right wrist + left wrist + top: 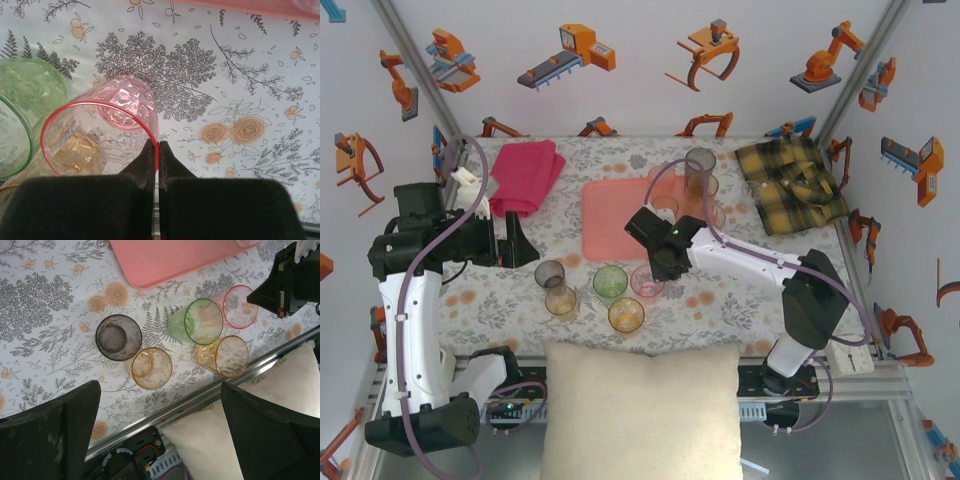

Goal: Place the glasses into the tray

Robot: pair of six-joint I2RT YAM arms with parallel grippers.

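On floral tablecloth (500, 290), glasses (610, 283); robot-print walls (620, 90)

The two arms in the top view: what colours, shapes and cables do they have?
The left arm and right arm have white shells with black joints and bases. A purple cable runs along each. The left gripper and right gripper have broad, matt black fingers.
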